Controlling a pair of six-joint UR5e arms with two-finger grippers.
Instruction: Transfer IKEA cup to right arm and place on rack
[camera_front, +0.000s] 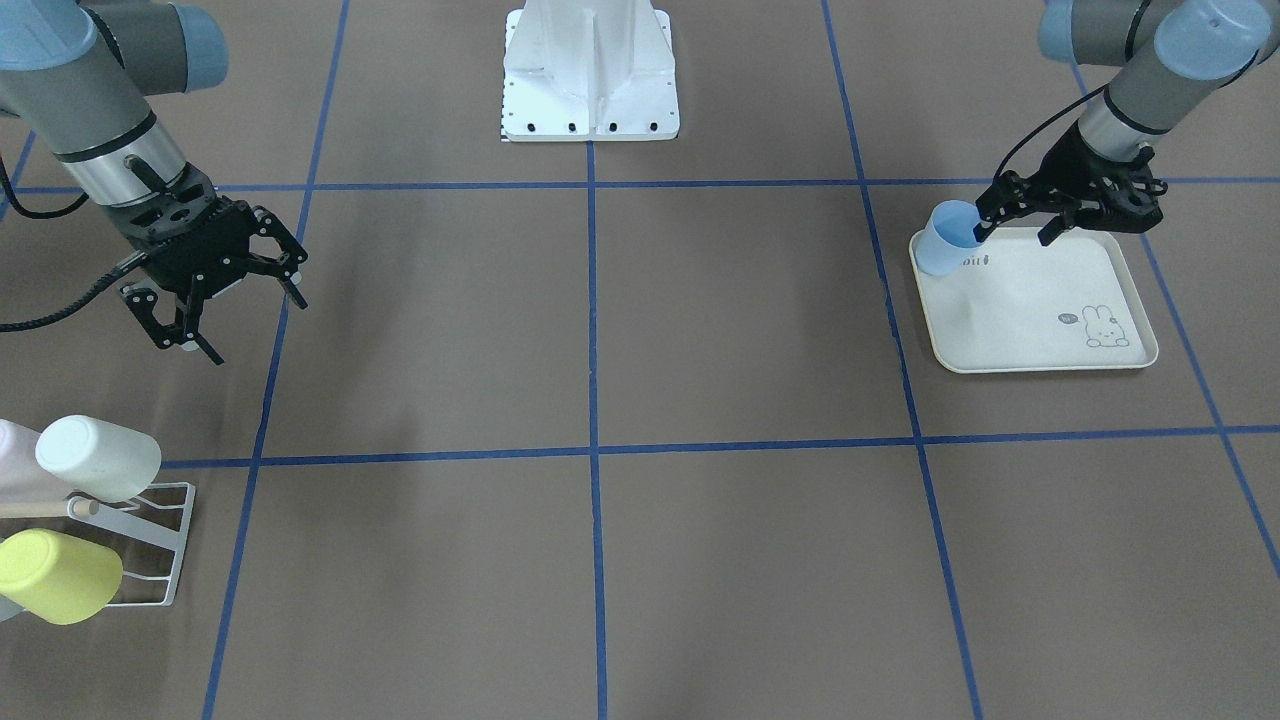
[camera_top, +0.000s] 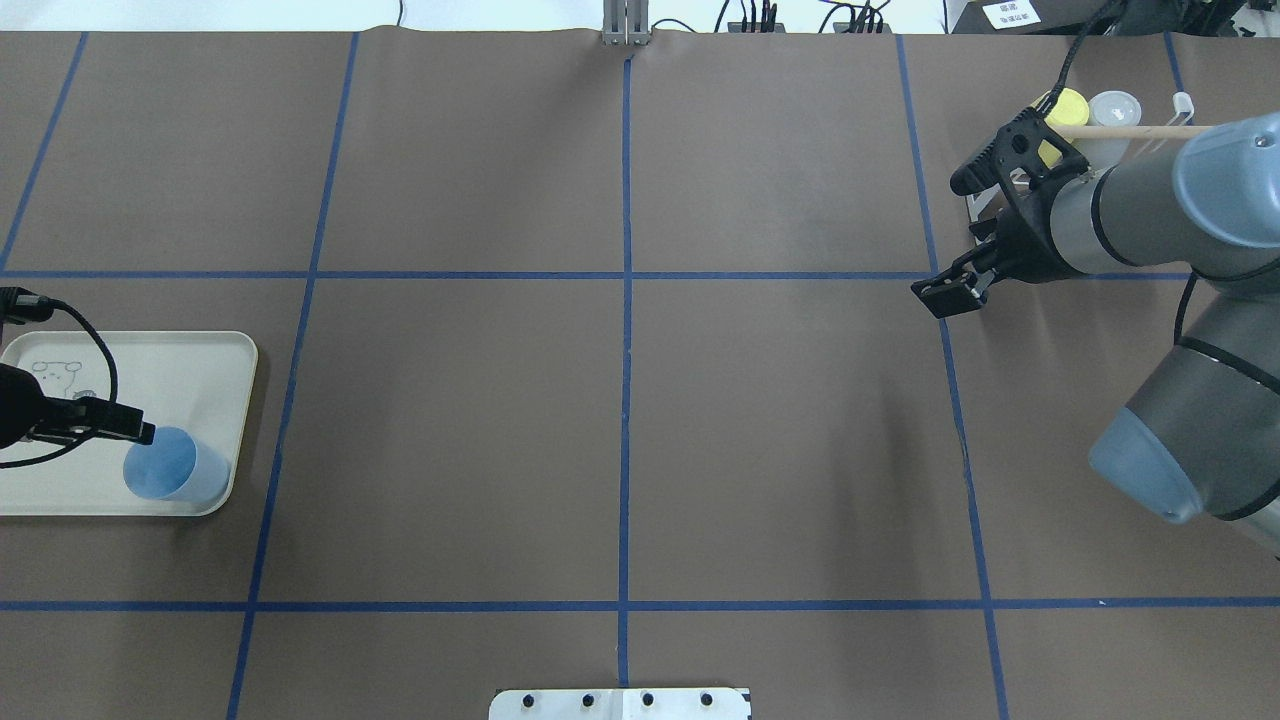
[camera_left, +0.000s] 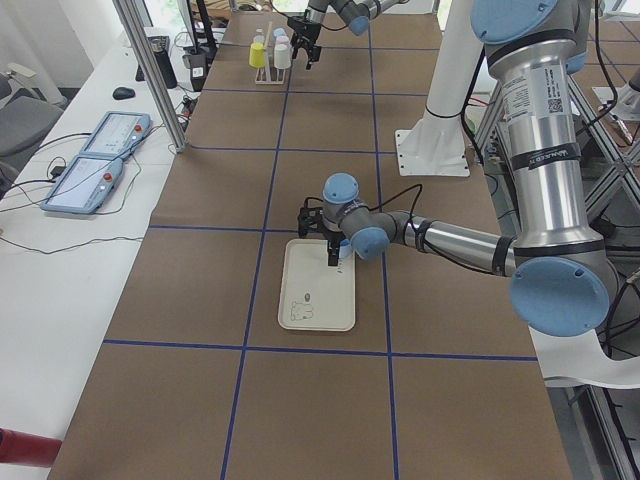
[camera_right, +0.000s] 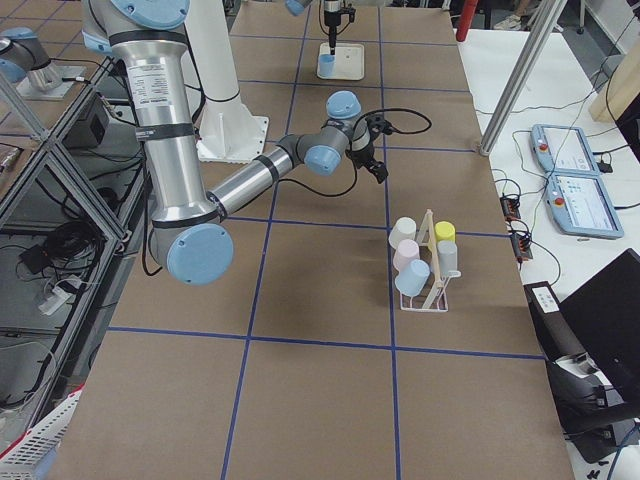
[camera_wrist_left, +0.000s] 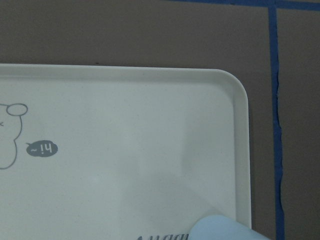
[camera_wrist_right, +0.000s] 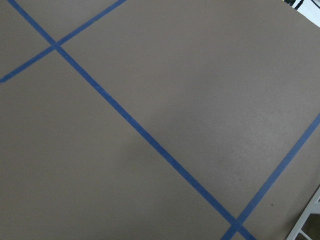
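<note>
Clearly the right tool (camera_front: 256, 330) gapes wide — left tool (camera_front: 1010, 233) meets the cup (camera_front: 945, 250), grip unclear.

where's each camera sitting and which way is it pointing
Front-facing: across the table, facing the robot's base; left arm, right arm.
Overhead: behind the robot, looking forward and down; both arms.
Exterior left: table's left end; left arm near.
Exterior right: table's right end; right arm near.
Left wrist: down on tray corner, blue cup; no body.
Right wrist: down on taped table; no body.
Shared: front-facing and overhead both show cup and tray.
</note>
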